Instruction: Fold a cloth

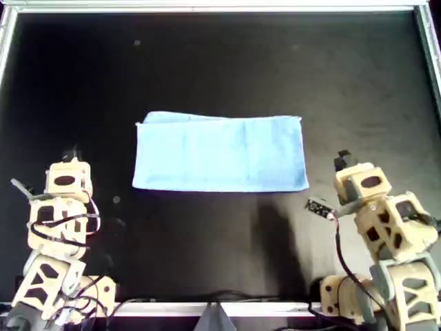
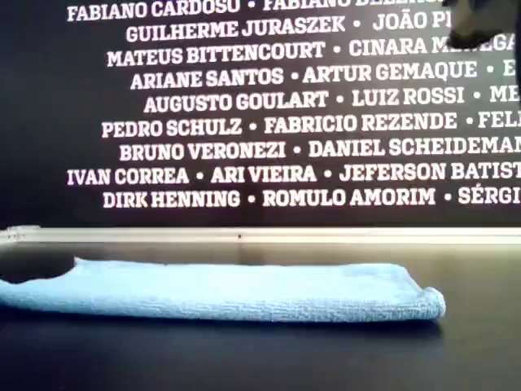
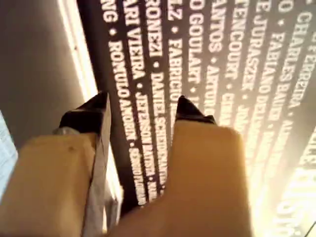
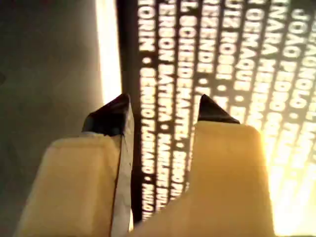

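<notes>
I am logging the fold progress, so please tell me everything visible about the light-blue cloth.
The light-blue cloth, a thin, soft fabric sheet, lies flat on the black table as a wide rectangle near the middle of the overhead view. In the exterior view its rounded, doubled edge suggests that it is already folded once. Its surface looks finely textured. Neither gripper touches it; only the table does.

- My table point(image 1: 207, 69) is black, edged by a pale metal rim.
- The cloth point(image 1: 220, 153) lies flat and folded near the table's middle.
</notes>
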